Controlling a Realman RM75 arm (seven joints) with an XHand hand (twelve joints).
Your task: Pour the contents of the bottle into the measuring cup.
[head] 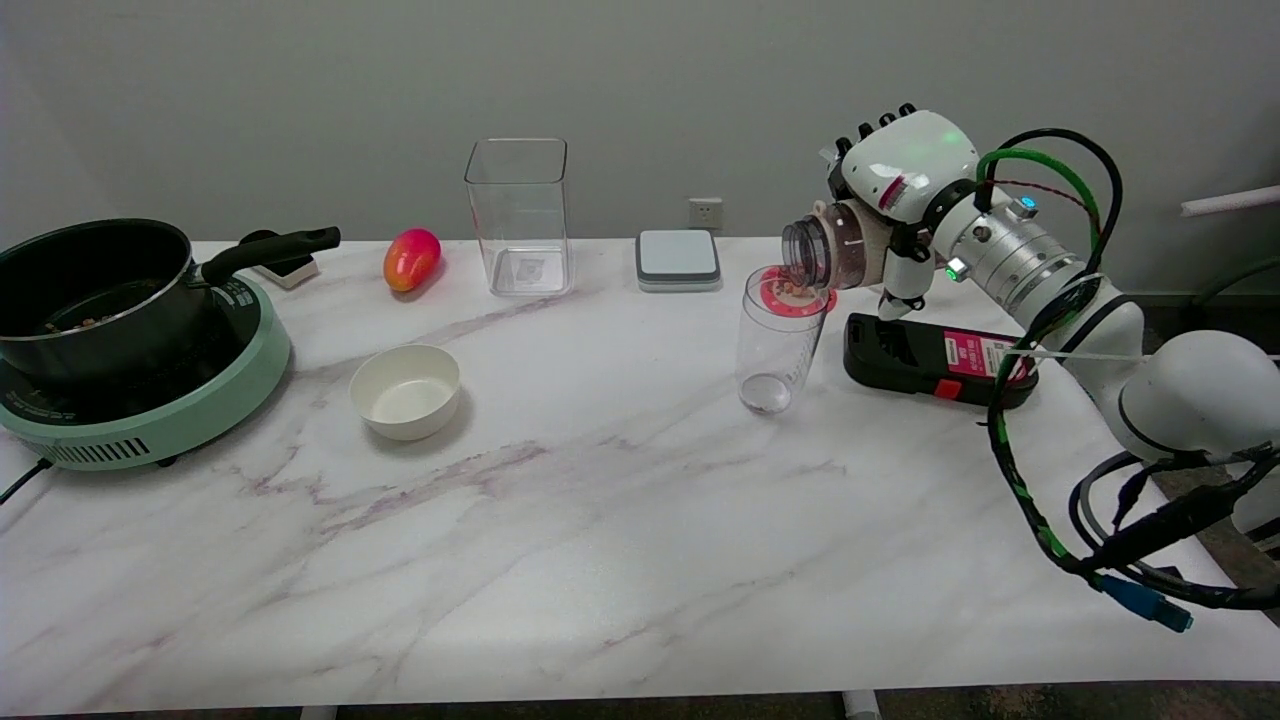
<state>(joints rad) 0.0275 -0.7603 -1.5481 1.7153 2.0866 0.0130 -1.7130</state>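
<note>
My right hand (pixel 900 180) grips a small clear bottle (pixel 830 252) with dark contents, tipped on its side so the open mouth points left. The mouth hangs just above the rim of the clear measuring cup (pixel 775 345), which stands upright on the marble table (pixel 600 540) at centre right. A red ring shows at the cup's top. The cup's bottom looks nearly bare. The fingers wrap the bottle's rear part and hide it.
A black box with a red label (pixel 935 360) lies right of the cup. A tall clear container (pixel 518 215), a grey-white pad (pixel 678 260), a mango (pixel 411 258) and a white bowl (pixel 405 390) stand left. A black pot (pixel 95 290) sits on a green cooker (pixel 180 400) at far left.
</note>
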